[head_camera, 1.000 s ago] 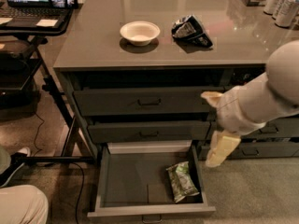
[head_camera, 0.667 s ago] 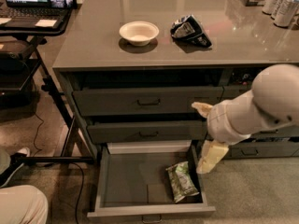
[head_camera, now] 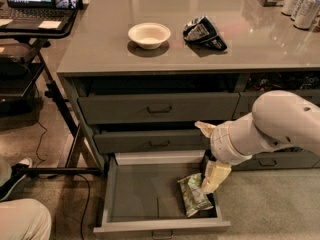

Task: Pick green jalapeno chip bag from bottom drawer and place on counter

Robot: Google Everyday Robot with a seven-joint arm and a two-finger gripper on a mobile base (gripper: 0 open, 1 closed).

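The green jalapeno chip bag (head_camera: 194, 195) is lying flat just below the gripper (head_camera: 203, 158). Its long axis is running from the drawer's back toward its front, with the near end angled slightly right. It is lying on the right part of the floor of the open bottom drawer (head_camera: 135, 194). The gripper's fingers (head_camera: 216, 176) are spread wide, and the lower one is hanging at the bag's right edge; contact cannot be told. Higher up, a bowl (head_camera: 149, 35) and a black-and-white bag (head_camera: 203, 33) are sitting on the counter (head_camera: 100, 49).

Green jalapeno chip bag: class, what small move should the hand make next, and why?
Probably ease the hand down onto the green jalapeno chip bag: the hand hangs at the bag's right edge inside the open bottom drawer, and the bag lies on the drawer floor, not yet lifted.
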